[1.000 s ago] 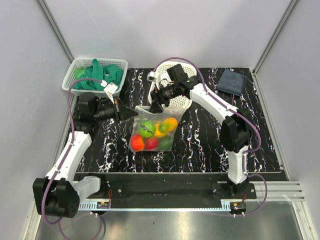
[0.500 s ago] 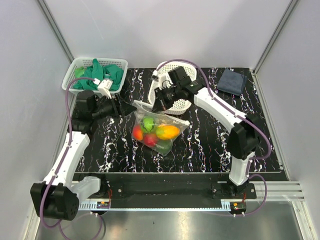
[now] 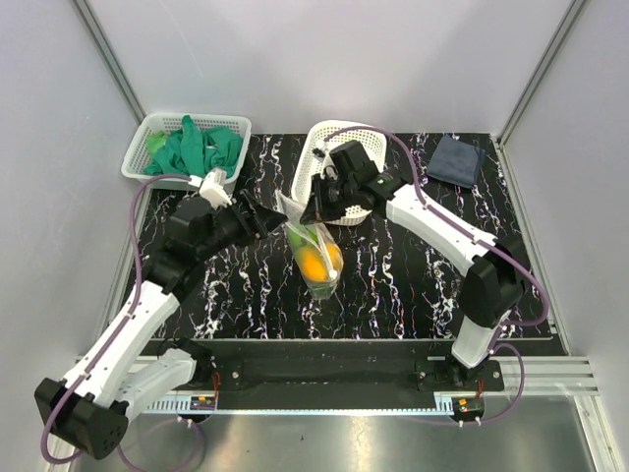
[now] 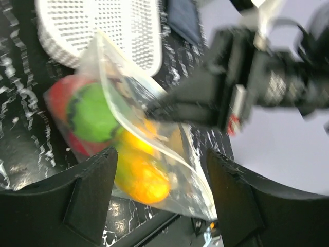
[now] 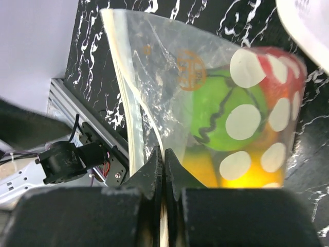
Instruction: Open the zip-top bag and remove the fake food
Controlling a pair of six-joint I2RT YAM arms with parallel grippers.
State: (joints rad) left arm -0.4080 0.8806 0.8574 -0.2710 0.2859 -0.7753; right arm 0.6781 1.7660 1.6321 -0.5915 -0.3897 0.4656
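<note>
Advice for whoever's driving this: the left gripper wants to catch just one lip of the zip-top bag, the side facing it. It should bite right up at the zip strip, not down in the loose plastic. Then pull away from the right gripper so the seal peels apart instead of the whole pouch swinging over. I'd keep that pull slow and level, since film this thin looks like it'd slip or tear.

Hands now. The left one's jaws are spread wide and hold nothing. It sits just beside the bag's edge with the plastic lined up in the gap ahead. Whether a finger touches it I can't tell, the wrist view is too blurry. The right one is clamped fully shut on the bag's zip edge and carries the lot.

The bag hangs from that pinch between the two arms, over the black marbled table, just in front of the white basket. The fake food is slumped at the bottom: green, red, orange and yellow pieces, all inside, so nothing's out yet
</note>
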